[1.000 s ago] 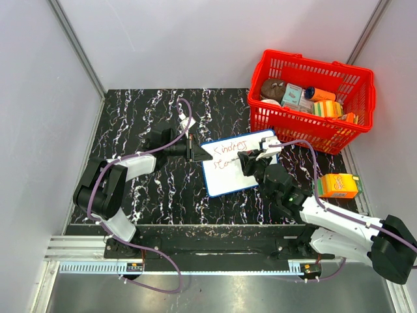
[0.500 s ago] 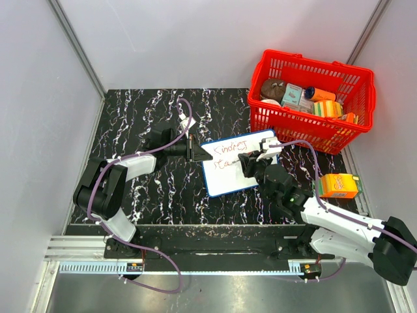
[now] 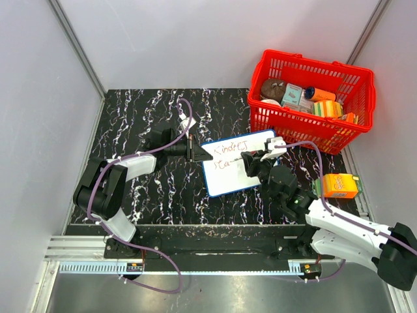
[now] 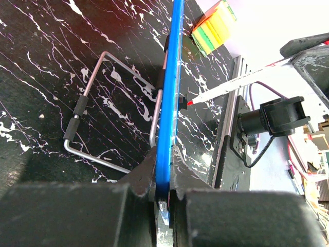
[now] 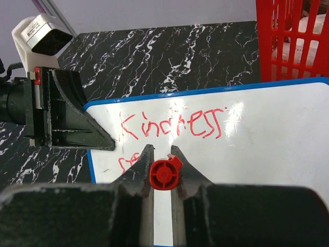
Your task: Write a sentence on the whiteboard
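The whiteboard, white with a thin blue frame, stands propped up at the middle of the black marble table. My left gripper is shut on its left edge; the left wrist view shows the blue frame pinched between the jaws of that gripper. My right gripper is in front of the board, shut on a red marker that points roughly level at the white surface. The marker's white barrel ends with its red tip at the board. The sentence reads "Kindness" in red, with a few letters of a second line under it.
A red basket full of groceries stands at the back right, close to the board's far corner. An orange carton sits at the right edge by my right arm. A folding wire stand shows behind the board.
My right gripper has slid a little to the right with the marker, and the second red line has grown slightly. The left gripper has stayed clamped on the board.
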